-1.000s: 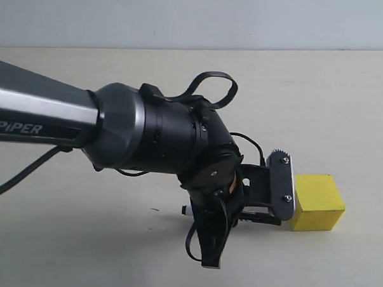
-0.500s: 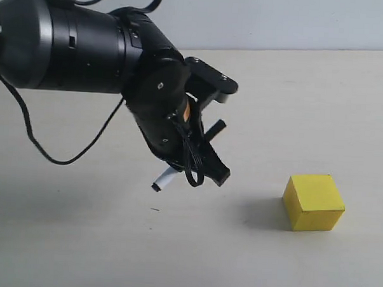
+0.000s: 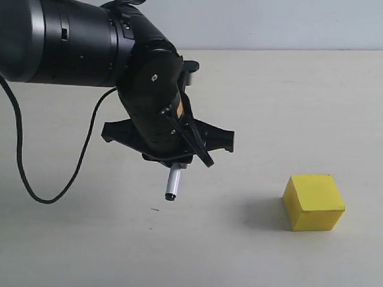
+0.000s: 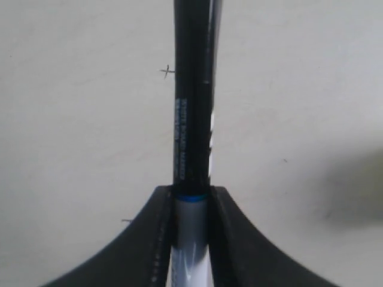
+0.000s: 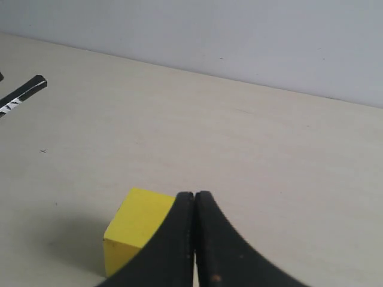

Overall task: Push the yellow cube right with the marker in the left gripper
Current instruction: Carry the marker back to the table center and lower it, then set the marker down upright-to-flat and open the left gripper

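The yellow cube rests on the table at the lower right. Well to its left, above the surface, my left gripper is shut on the marker, which points down with its black end lowest. In the left wrist view the white barrel sits pinched between the fingers of the left gripper, and the marker shows its black cap sticking out ahead. My right gripper is shut and empty, above the table and well away from the yellow cube. The marker shows far off in that view.
The beige table runs back to a grey wall. A black cable loops down from the left arm. A small dark mark lies on the table below the marker.
The left arm has lifted up and to the left, away from the cube, and turned so the marker now points down. The cube has stayed put.
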Controlling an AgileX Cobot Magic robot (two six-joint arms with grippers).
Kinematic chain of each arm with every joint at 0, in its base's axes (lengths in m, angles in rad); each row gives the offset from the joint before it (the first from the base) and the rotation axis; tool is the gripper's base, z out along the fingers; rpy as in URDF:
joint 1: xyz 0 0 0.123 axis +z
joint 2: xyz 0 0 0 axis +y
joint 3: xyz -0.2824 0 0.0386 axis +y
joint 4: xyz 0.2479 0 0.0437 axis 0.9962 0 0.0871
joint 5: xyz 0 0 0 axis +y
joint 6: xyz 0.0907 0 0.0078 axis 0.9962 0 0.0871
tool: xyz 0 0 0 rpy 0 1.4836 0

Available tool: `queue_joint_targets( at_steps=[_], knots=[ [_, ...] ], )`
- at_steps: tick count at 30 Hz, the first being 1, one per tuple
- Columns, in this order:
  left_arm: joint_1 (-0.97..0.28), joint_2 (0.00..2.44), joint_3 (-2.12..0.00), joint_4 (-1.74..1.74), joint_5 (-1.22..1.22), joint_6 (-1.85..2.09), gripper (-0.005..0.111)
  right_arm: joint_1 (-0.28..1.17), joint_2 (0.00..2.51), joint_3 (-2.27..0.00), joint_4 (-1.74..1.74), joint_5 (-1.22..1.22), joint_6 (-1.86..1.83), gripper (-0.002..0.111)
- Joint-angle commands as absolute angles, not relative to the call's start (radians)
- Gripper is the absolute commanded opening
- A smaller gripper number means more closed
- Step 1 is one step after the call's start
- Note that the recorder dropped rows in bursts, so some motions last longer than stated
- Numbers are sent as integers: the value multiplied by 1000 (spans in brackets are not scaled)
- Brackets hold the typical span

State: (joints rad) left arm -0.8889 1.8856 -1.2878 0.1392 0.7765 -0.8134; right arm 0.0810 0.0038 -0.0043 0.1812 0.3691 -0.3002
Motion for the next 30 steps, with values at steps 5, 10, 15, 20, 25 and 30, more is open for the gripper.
queue_joint_targets(
  at_steps=[5, 10, 15, 20, 25, 30],
  knots=[
    [-888, 1946, -1292, 114, 710, -906, 0, 82, 0, 0, 185, 358, -302, 0],
    [-876, 2000, -1292, 107, 690, -926, 0, 82, 0, 0, 185, 358, -302, 0],
    [-854, 2026, -1292, 107, 674, -950, 0, 82, 0, 0, 185, 358, -302, 0],
    [-847, 2071, -1292, 111, 635, -950, 0, 82, 0, 0, 185, 358, -302, 0],
    [-847, 2071, -1292, 116, 635, -950, 0, 82, 0, 0, 185, 358, -302, 0],
    [-847, 2071, -1292, 119, 633, -950, 0, 82, 0, 0, 185, 358, -302, 0]
  ],
)
